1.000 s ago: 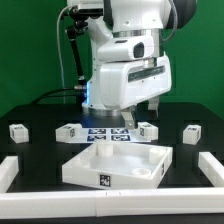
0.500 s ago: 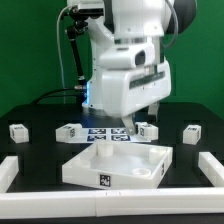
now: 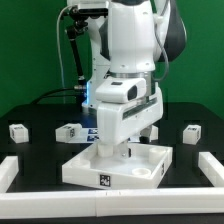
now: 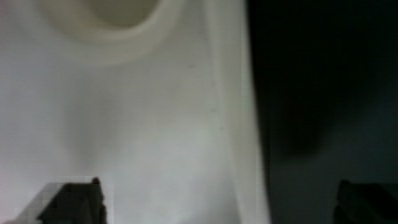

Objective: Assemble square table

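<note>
The white square tabletop (image 3: 143, 170) with its raised rim lies at the front middle of the black table, a tag on its front wall. My gripper (image 3: 113, 157) has come down to the middle of its back edge, and the hand hides the fingers there. In the wrist view the tabletop (image 4: 143, 120) fills most of the picture. My gripper (image 4: 217, 205) is open, one fingertip (image 4: 73, 204) over the white slab and the other (image 4: 366, 203) over the dark table, so the jaws straddle the slab's edge. Nothing is held. Short white legs (image 3: 18, 130) (image 3: 68, 131) (image 3: 190, 133) lie in a row behind.
A further leg (image 3: 150, 129) shows partly behind the arm. The marker board (image 3: 93, 133) lies behind the tabletop, mostly hidden by the hand. Long white border bars (image 3: 10, 170) (image 3: 212, 167) stand at the exterior view's left and right edges.
The arm has swung from above the marker board forward and down to the middle of the tabletop's back edge. The jaws stayed open. No part has moved.
</note>
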Action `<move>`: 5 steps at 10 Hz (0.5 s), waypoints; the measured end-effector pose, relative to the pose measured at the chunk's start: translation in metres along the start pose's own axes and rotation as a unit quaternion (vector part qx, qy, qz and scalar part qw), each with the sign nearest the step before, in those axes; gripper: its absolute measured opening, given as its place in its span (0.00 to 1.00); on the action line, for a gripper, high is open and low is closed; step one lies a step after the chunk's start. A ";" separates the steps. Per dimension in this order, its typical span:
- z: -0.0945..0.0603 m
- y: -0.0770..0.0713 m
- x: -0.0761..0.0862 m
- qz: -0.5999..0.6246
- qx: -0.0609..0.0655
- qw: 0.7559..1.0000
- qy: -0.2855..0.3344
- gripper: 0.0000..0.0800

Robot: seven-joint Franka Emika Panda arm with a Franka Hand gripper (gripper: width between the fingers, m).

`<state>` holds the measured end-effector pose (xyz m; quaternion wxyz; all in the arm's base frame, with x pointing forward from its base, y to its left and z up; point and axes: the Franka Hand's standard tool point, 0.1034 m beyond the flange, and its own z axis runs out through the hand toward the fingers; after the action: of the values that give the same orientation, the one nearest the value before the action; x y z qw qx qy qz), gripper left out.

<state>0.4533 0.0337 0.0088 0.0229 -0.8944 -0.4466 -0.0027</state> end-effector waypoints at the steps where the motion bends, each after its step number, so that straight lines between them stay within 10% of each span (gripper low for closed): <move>1: 0.000 0.001 0.000 0.000 0.000 1.000 0.000 0.81; 3: 0.000 0.001 -0.001 0.000 0.001 1.000 -0.001 0.69; 5: 0.001 0.000 -0.001 0.000 0.001 1.000 -0.001 0.29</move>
<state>0.4531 0.0326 0.0079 0.0232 -0.8945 -0.4464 -0.0015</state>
